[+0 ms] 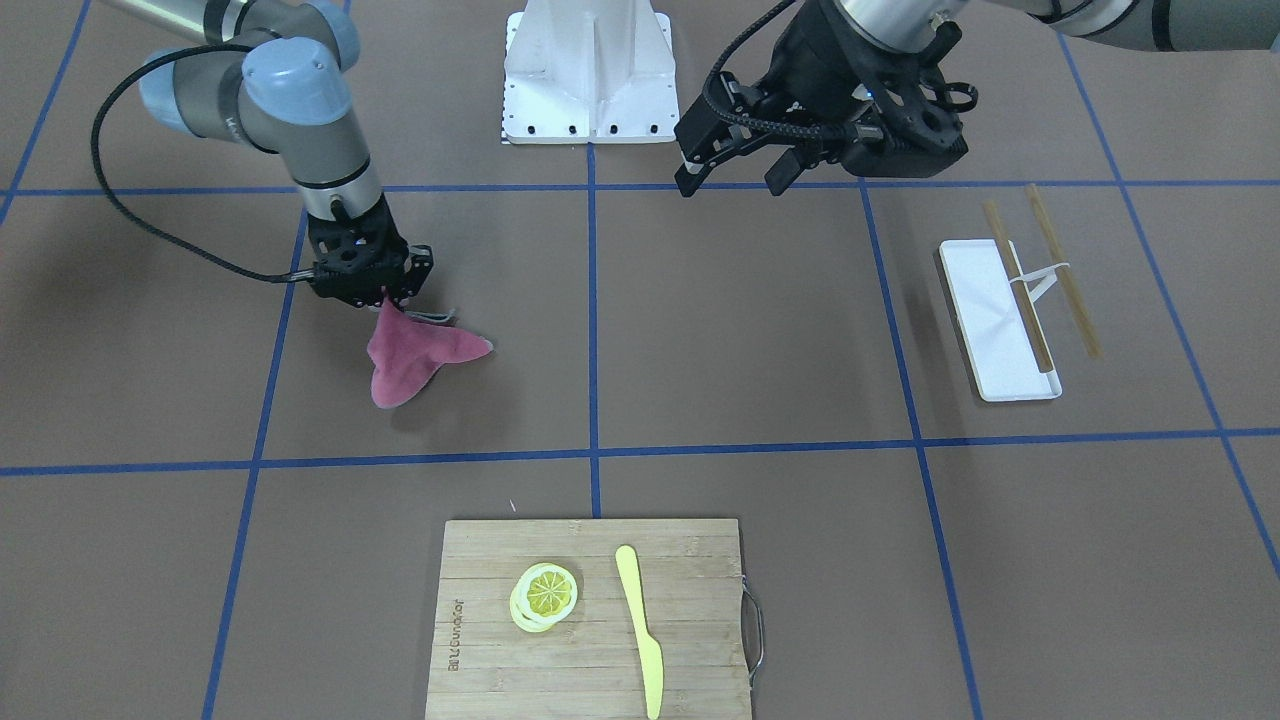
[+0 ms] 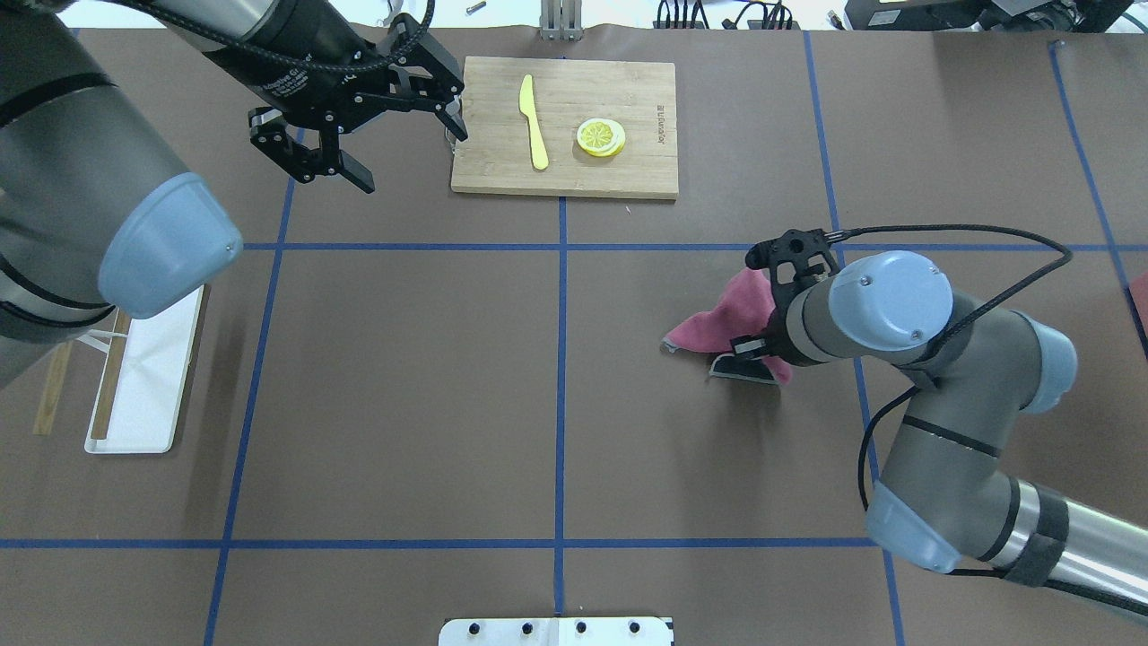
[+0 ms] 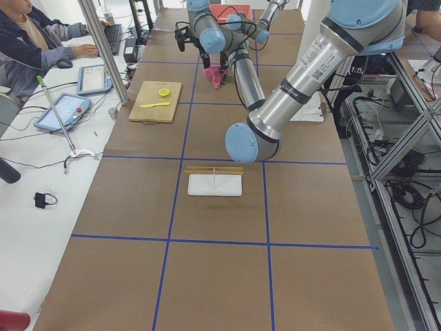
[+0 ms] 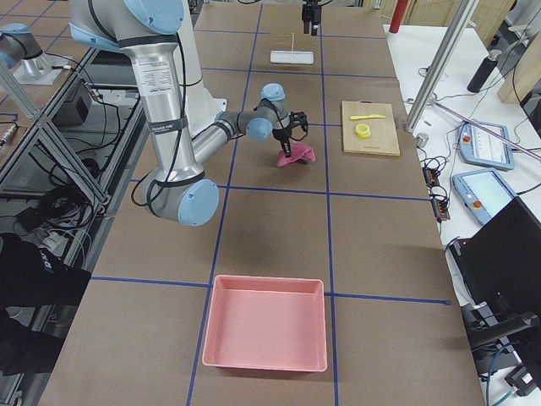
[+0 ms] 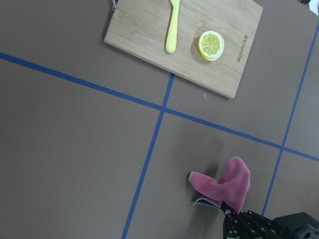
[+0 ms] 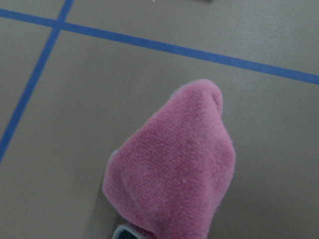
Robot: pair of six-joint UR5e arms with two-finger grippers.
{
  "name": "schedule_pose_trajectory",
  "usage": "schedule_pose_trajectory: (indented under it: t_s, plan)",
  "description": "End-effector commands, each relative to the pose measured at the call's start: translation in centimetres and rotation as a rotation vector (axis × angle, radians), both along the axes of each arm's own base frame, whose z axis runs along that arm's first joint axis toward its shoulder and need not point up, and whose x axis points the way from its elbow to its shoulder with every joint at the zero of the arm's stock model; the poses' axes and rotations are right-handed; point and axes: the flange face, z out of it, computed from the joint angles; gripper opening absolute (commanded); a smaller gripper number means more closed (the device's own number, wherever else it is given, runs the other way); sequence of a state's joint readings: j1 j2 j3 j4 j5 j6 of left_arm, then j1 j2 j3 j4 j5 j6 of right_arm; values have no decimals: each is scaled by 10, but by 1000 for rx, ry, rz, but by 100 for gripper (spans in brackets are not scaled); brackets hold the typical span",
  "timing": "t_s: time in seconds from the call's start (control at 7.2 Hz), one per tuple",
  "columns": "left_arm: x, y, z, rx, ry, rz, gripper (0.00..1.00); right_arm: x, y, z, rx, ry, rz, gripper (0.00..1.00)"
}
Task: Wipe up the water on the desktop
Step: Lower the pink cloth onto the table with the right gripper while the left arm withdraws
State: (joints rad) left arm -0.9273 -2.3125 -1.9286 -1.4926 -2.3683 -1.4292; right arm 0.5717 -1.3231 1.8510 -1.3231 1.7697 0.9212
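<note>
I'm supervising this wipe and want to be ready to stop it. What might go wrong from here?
1. The right hand pinches the pink cloth at one bunched edge; dragging may pull it free.
2. Only a folded part lies on the desktop, so a pass may smear.
3. No water shows, so the wipe may miss it.

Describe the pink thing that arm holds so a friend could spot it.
On the brown desktop with blue tape lines, find the bamboo cutting board. One taped square beyond it, toward the robot, the right end effector pinches a pink cloth. It is the only soft, crumpled thing there.
</note>
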Motion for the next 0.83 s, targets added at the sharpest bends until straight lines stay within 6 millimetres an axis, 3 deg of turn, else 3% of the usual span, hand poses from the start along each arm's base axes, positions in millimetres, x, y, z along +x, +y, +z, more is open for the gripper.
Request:
schedule_pose_trajectory:
  t_s: [0.0,0.14,0.28,0.42,0.56,0.69]
  plan:
    - [0,-1,1,-5,-1,-4,98,74,-22,73,-23,101,-42,0]
    - [0,-1,1,-5,-1,-4,98,113,-26,105,-25,143,-72,0]
    - [0,-1,1,-5,-2,-5,98,137,-24,126,-11,176,-106,0]
    - [0,-1,1,-5,-2,-5,98,142,-20,129,-16,178,-107,0]
    - [0,-1,1,-5,-2,-5,98,130,-22,107,-16,141,-92,0]
    - [-2,2,-2,1,3,-5,98,99,-14,70,-81,45,-83,0]
